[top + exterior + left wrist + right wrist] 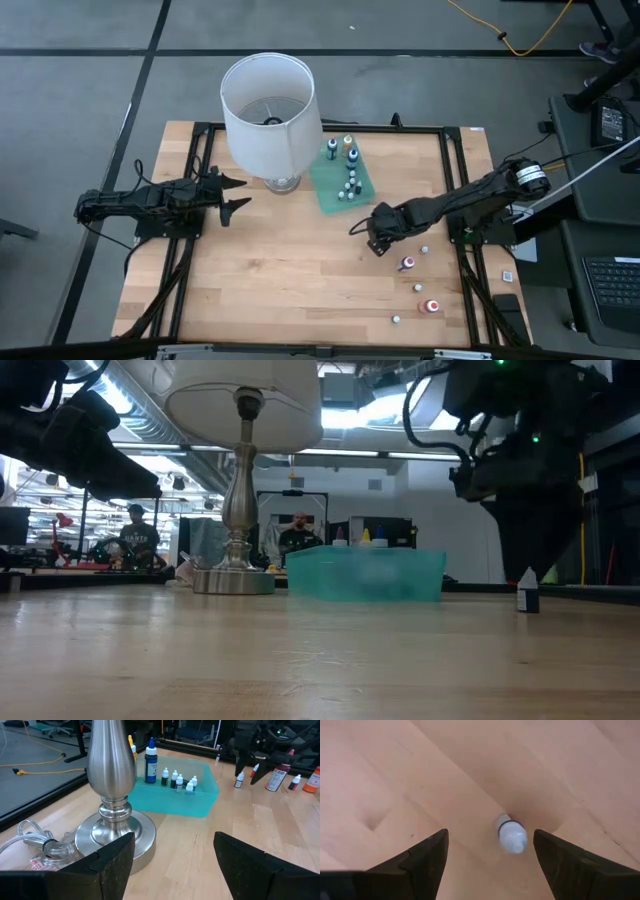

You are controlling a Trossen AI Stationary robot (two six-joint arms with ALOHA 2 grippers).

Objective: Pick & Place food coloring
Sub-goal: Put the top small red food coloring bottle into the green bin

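Note:
My right gripper point(490, 836) hangs open over the table, pointing down at a tiny food coloring bottle point(511, 836) with a white cap. The bottle stands on its base between the two fingers, nearer one of them, and touches neither. In the low view this bottle point(527, 595) stands alone under the dark arm. More small bottles point(407, 263) stand loose on the wood at the near right, and several stand in the green tray point(325, 196). My left gripper point(240, 194) waits open at the table's left, beside the lamp.
A lamp with a big white shade point(268, 108) and a metal foot point(114, 832) stands left of the tray, its cord point(30, 832) coiled beside it. A dark frame point(455, 200) runs along the table's edges. Bare wood lies at the near middle.

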